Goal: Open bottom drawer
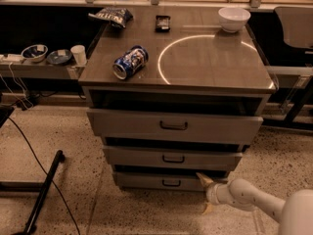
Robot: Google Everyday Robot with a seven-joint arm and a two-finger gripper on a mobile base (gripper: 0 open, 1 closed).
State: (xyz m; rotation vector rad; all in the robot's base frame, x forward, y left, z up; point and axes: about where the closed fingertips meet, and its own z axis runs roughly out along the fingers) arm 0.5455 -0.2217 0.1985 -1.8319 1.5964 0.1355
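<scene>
Spread apart, the two pale fingers of the cream-coloured gripper stand one above the other at the right end of the bottom drawer. This is the lowest flat grey front of the grey three-drawer cabinet. The upper fingertip sits at the drawer's top right corner, and contact cannot be told. The lower fingertip points at the speckled floor. A blue can lies on the cabinet top.
</scene>
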